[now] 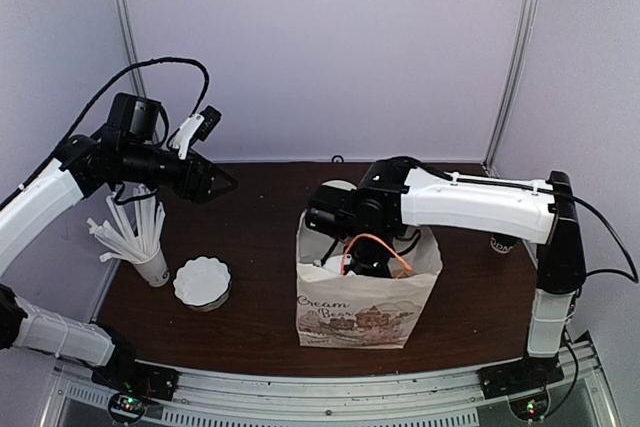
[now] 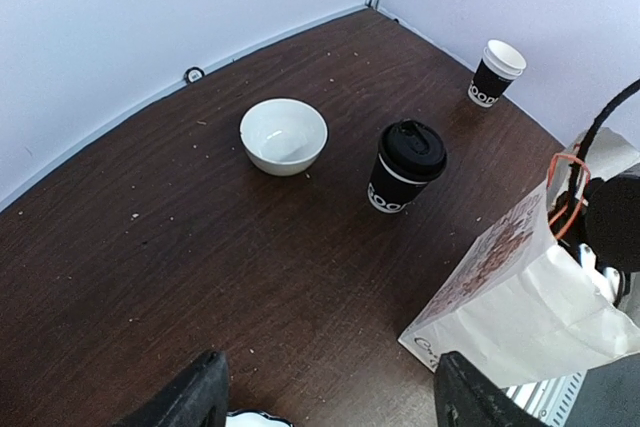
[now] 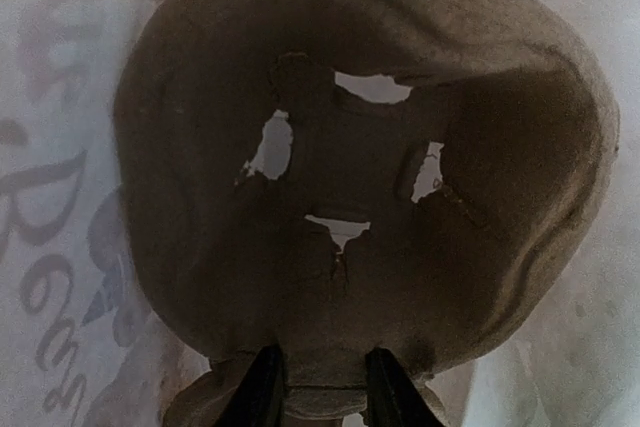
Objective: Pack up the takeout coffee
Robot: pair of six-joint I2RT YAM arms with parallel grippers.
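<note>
Over the desk's (image 2: pixel 200 247) left side, the left gripper (image 1: pixel 218 184) is hanging with its jaws spread and nothing between them. The takeout coffee (image 2: pixel 405 167) is standing upright with its lid on, midway across the desk. It is just right of the white bowl (image 2: pixel 284 135) and beyond the paper bag (image 1: pixel 365 312) toward the far edge, so it is lying ahead of that gripper and off to its right. Further right, the right gripper (image 3: pixel 325 387) is sitting deep in the bag, pinching the brown cup carrier's (image 3: pixel 350 147) middle. I'd judge the free left arm better placed.
</note>
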